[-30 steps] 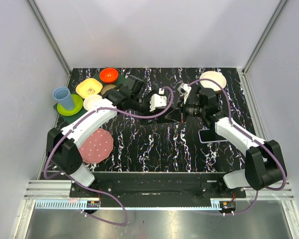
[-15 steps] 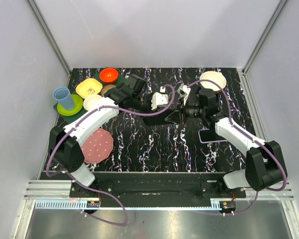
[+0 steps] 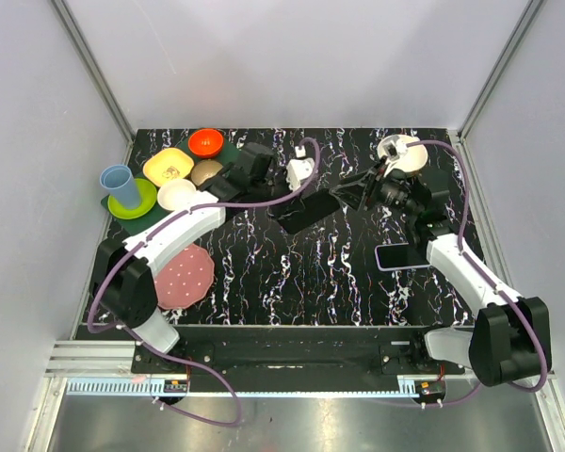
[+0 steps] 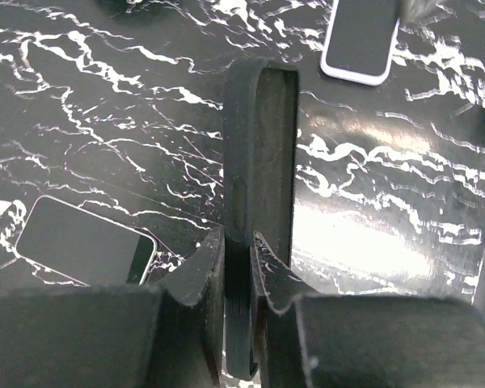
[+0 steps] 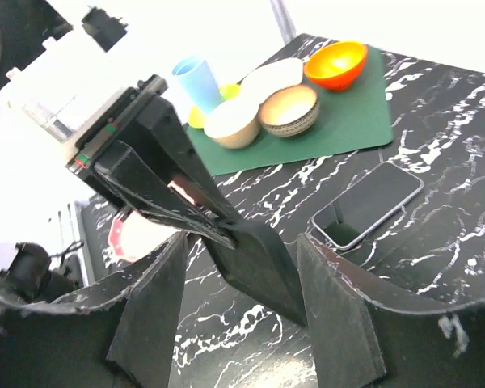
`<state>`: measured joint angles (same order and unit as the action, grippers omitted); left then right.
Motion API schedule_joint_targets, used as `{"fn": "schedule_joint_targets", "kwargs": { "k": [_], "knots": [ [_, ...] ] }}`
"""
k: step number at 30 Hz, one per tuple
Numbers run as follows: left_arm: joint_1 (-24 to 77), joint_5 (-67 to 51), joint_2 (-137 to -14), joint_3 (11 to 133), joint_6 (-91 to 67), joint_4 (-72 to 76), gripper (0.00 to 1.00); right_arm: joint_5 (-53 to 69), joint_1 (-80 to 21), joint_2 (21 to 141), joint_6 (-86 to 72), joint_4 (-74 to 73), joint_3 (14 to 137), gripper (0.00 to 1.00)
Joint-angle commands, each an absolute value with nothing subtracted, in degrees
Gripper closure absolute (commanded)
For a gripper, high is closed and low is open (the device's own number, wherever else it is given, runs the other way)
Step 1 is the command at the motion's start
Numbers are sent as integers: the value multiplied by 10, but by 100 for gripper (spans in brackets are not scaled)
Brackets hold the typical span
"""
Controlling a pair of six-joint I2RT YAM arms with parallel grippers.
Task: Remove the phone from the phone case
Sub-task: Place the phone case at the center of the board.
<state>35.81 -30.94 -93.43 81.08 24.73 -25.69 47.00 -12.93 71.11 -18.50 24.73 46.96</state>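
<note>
Phone case (image 4: 261,137), black and hollow, is held edge-on, one rim pinched between the closed fingers of the left hand (image 4: 238,242) above the marbled black counter (image 4: 404,210). Phone (image 4: 85,242), dark-screened with a silver rim, lies flat on the counter just beside the case, on the side toward the green mat (image 5: 339,129); it is fully out of the case. Right hand (image 5: 241,238) is near the case and pointed at it, its fingers spread wide and gripping nothing. A second phone (image 3: 400,255), white-edged, lies flat on the counter well apart from the case, on the right arm's side.
</note>
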Motion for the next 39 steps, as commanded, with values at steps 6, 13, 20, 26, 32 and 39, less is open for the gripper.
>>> {"fn": "schedule_joint_targets", "kwargs": {
  "k": [6, 13, 20, 26, 32, 39],
  "knots": [
    [330, -213, -853, 707, -88, 64, 97, 393, -105, 682, -320, 402, 417, 39],
    [306, -278, -863, 678, -245, 135, 96, 415, -104, 709, -348, 437, 404, 46],
    [305, -327, -866, 650, -338, 202, 94, 459, -105, 730, -359, 461, 403, 50],
    [303, -352, -861, 634, -380, 252, 93, 472, -110, 743, -344, 446, 408, 53],
    [302, -353, -860, 623, -394, 268, 92, 491, -131, 744, -326, 436, 414, 55],
    [302, -362, -869, 617, -407, 289, 92, 484, -139, 750, -315, 425, 417, 64]
  ]
}}
